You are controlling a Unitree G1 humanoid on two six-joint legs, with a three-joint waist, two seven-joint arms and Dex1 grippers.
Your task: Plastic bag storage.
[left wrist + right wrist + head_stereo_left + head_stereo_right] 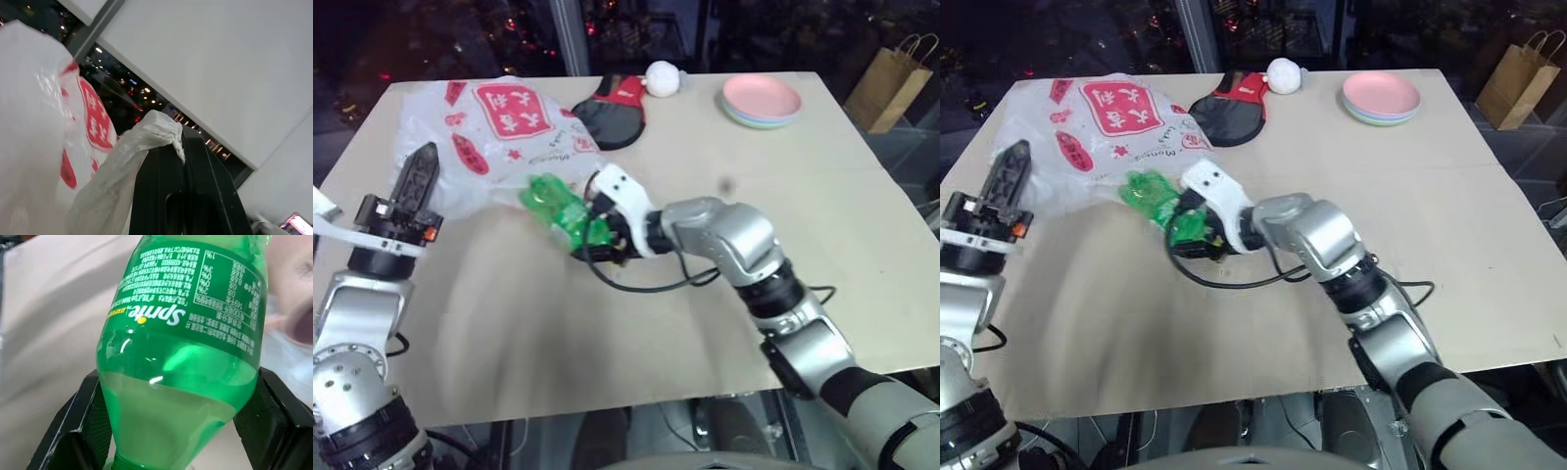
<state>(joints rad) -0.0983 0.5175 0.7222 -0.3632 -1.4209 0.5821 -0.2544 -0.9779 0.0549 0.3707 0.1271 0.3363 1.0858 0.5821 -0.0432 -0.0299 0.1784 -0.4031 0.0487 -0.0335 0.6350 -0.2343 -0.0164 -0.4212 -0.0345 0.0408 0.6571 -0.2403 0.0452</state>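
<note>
Currently the crinkly translucent white plastic bag with red printed logos (494, 132) lies bunched on the far left part of the pale beige surface (607, 343). Left end effector (182, 142) is clenched on a twisted handle strip of that bag, raised above the surface at the left edge. Right end effector (176, 401) grips a green plastic Sprite bottle (186, 333) across its body, one black finger (78, 421) on each side; the bottle sits just beside the bag's near edge. Farther back: a black and red table-tennis paddle (612, 108), a white ball (662, 78), stacked pastel plates (762, 100). A brown paper bag (891, 83) stands off the surface, far right.
</note>
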